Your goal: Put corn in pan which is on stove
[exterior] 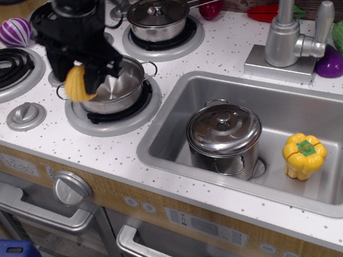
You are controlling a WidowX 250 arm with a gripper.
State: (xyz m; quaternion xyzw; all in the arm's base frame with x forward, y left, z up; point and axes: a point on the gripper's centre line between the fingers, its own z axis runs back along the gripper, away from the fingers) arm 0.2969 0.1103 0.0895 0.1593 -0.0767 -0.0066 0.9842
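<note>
The black arm reaches down from the top left, its fingers (89, 76) clamped together around something yellow.

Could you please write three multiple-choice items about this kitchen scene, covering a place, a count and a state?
1. Where is the yellow bell pepper?
A. In the sink
B. On a burner
C. Inside the pan

2. How many lidded pots are visible?
A. One
B. Two
C. Four

3. What is the state of the corn?
A. Lying in the pan
B. Held up by the claw
C. Resting in the sink

Answers: 1 A, it sits on the floor of the sink beside the lidded pot. 2 B, that pot plus the saucepan on the rear burner. 3 B, the claw grips it at the left rim of the pan.
</note>
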